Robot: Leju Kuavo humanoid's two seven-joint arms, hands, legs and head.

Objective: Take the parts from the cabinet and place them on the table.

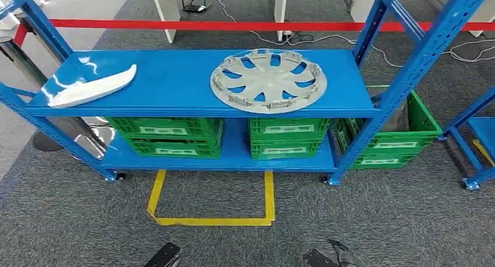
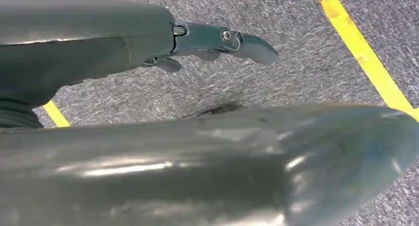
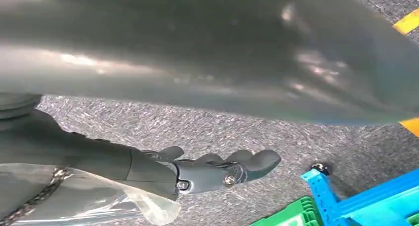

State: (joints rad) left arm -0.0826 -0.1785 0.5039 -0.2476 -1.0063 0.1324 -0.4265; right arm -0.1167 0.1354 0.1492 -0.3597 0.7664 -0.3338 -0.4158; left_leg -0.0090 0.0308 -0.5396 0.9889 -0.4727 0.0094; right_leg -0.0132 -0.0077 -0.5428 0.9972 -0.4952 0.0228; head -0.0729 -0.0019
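A silver wheel cover (image 1: 267, 80) lies flat on the top board of the blue cabinet rack (image 1: 175, 74), right of the middle. A white curved panel part (image 1: 93, 87) lies at the board's left end. Both hands hang low, far below and in front of the rack. My left hand (image 2: 207, 40) hovers over the grey carpet with its fingers stretched out and nothing in it. My right hand (image 3: 207, 171) also hangs over the carpet with fingers apart and holds nothing. Near the head view's lower edge are the dark tips of the left hand (image 1: 163, 256) and the right hand (image 1: 330, 256).
Green crates (image 1: 169, 135) (image 1: 287, 137) fill the rack's lower shelf, and another green crate (image 1: 391, 132) stands to its right. A yellow tape outline (image 1: 210, 220) marks the carpet before the rack. Red barrier tape (image 1: 204, 25) runs behind. A second blue rack (image 1: 478, 138) stands far right.
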